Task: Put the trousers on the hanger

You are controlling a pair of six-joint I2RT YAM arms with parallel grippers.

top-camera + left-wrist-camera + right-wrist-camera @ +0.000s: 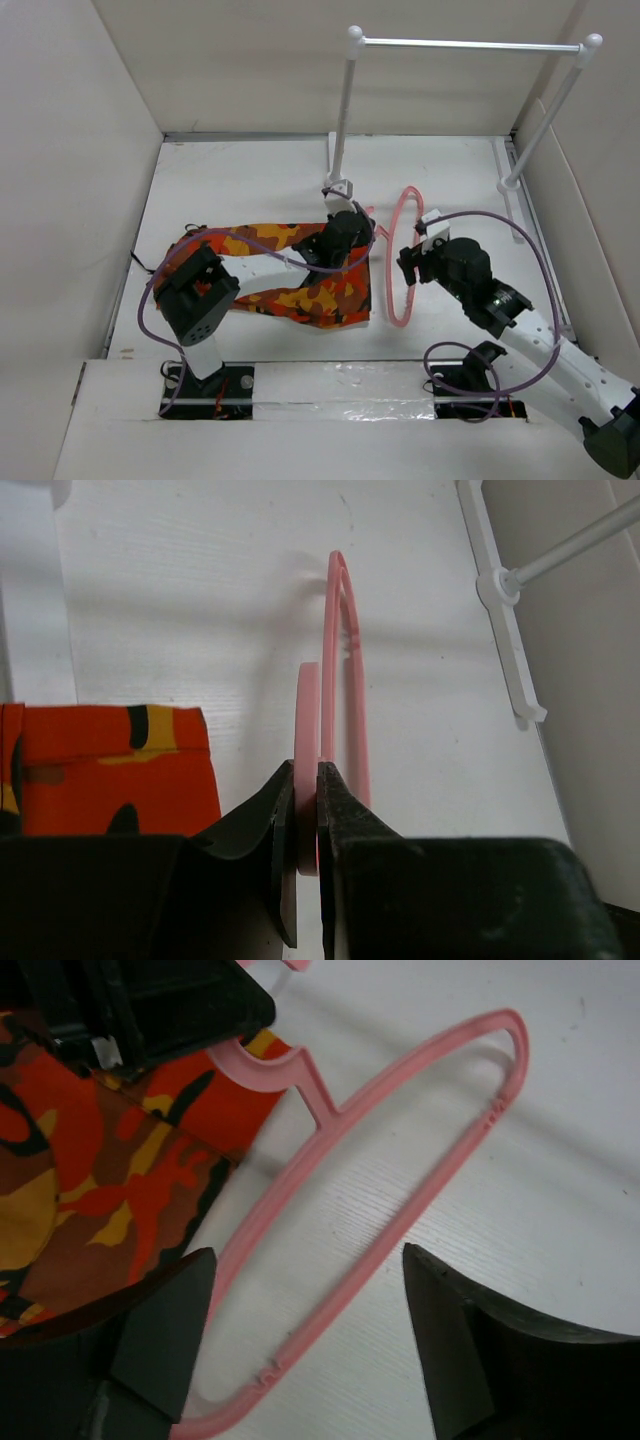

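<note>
Nearest the arm bases, the trousers are lying folded on the white table, a camouflage band running left to centre. Just past their right end, the left gripper is pinching the hook of the pink hanger, its jaws closed tight on it. The hanger's loop is stretching away to the right of the trousers. The right gripper is hovering above that loop with its fingers spread wide, gripping nothing. Farthest back, a white rail stand is standing.
</note>
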